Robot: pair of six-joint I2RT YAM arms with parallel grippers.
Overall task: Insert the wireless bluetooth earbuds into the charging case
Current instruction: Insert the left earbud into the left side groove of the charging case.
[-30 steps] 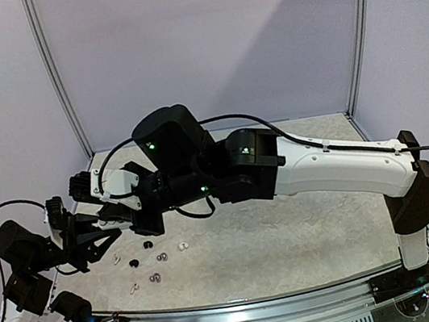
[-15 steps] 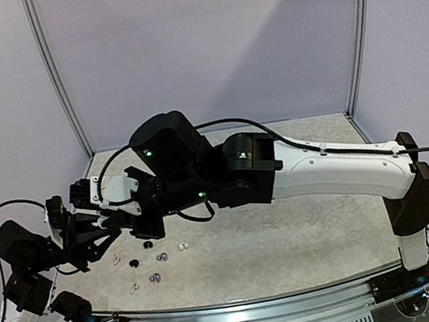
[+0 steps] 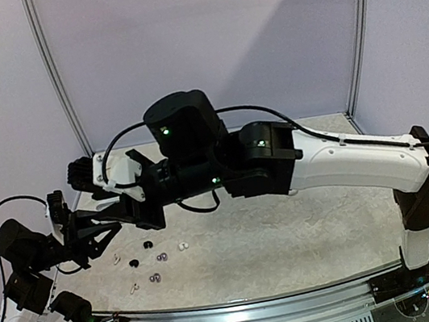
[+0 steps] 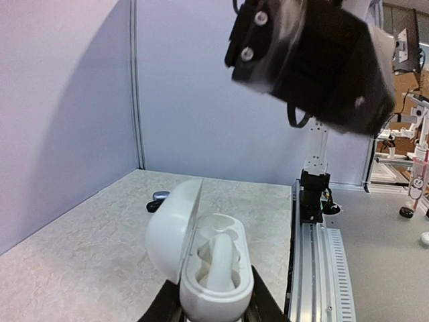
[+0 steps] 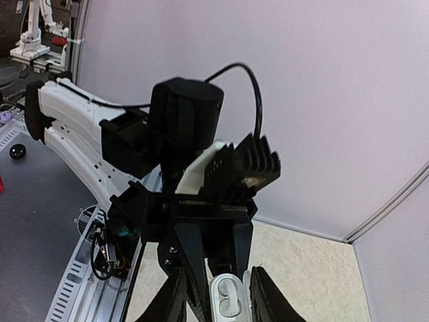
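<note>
My left gripper [image 4: 213, 310] is shut on an open white charging case [image 4: 218, 295], lid [image 4: 167, 235] swung out to the left. One white earbud [image 4: 216, 258] sits in its well. In the right wrist view the case [image 5: 228, 300] lies between the spread fingers of my right gripper [image 5: 220, 296], which is open and empty. From above, my right gripper [image 3: 129, 211] hovers just over my left gripper [image 3: 101, 230]. Several loose earbuds lie on the table: a white one [image 3: 183, 246], a black one [image 3: 133, 263], a grey-lavender one [image 3: 163, 257].
More buds lie near the front edge [image 3: 155, 278]. A closed grey case and a closed black case [image 4: 157, 198] lie on the table beyond the white case. The metal rail [image 3: 262, 305] runs along the table's front. The right arm's forearm [image 3: 345, 161] spans the table above its middle.
The right arm has lifted up and slightly right, away from the case. The left gripper still holds the case in about the same place.
</note>
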